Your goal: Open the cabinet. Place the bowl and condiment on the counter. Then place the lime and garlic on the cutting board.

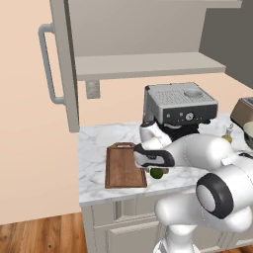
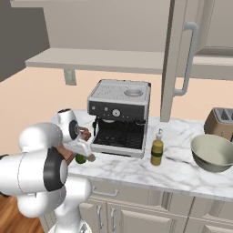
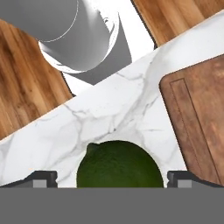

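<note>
The dark-green lime [image 3: 118, 164] lies on the white marble counter [image 3: 109, 113], just off the long edge of the brown cutting board [image 3: 197, 118]. My gripper [image 3: 113, 178] is open, with one finger tip on each side of the lime and not touching it. From the left base view the hand hangs over the lime [image 1: 157, 172], right of the cutting board [image 1: 126, 165]. The bowl [image 2: 213, 152] and the condiment [image 2: 157, 148] stand on the counter [image 2: 182, 168] to the right of the coffee machine. The cabinet [image 1: 62, 64] door stands open and its shelf is bare. The garlic is hidden.
A coffee machine [image 1: 180, 104] stands behind my arm at the back of the counter. A toaster [image 2: 220, 123] sits at the far right behind the bowl. The open cabinet doors [image 2: 179, 59] hang out over the counter on both sides. The wooden floor lies beyond the counter's front edge.
</note>
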Available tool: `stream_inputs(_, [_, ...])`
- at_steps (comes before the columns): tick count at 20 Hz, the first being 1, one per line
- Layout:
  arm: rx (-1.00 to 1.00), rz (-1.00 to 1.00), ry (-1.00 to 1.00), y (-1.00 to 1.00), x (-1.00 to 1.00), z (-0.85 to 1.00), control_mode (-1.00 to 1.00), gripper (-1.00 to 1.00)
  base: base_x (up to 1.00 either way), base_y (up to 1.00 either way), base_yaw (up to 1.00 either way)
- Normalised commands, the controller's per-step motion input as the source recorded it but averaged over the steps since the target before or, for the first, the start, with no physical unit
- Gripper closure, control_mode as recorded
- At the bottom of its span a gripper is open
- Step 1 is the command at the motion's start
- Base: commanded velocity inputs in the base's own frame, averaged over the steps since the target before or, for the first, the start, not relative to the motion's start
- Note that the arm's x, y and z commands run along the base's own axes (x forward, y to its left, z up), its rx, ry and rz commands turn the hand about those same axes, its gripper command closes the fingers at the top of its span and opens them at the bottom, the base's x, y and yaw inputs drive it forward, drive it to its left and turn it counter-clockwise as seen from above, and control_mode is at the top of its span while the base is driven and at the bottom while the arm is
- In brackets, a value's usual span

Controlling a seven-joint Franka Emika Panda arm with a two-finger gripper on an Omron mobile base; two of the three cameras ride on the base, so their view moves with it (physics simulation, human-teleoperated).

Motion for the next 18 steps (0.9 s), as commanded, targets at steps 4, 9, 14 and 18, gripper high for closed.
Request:
stream_inputs(4, [0.04, 0.0, 0.0, 0.0, 0.0, -0.06, -1.0, -1.0, 0.0, 0.0, 0.0])
stream_inputs(9, [0.04, 0.0, 0.0, 0.0, 0.0, -0.11, -1.0, -1.0, 0.0, 0.0, 0.0])
stream_inputs(14, [0.03, 0.0, 0.0, 0.0, 0.0, -0.16, -1.0, 1.0, 0.0, 0.0, 0.0])
stream_inputs(18, [0.03, 0.0, 0.0, 0.0, 0.0, -0.09, -1.0, 1.0, 0.0, 0.0, 0.0])
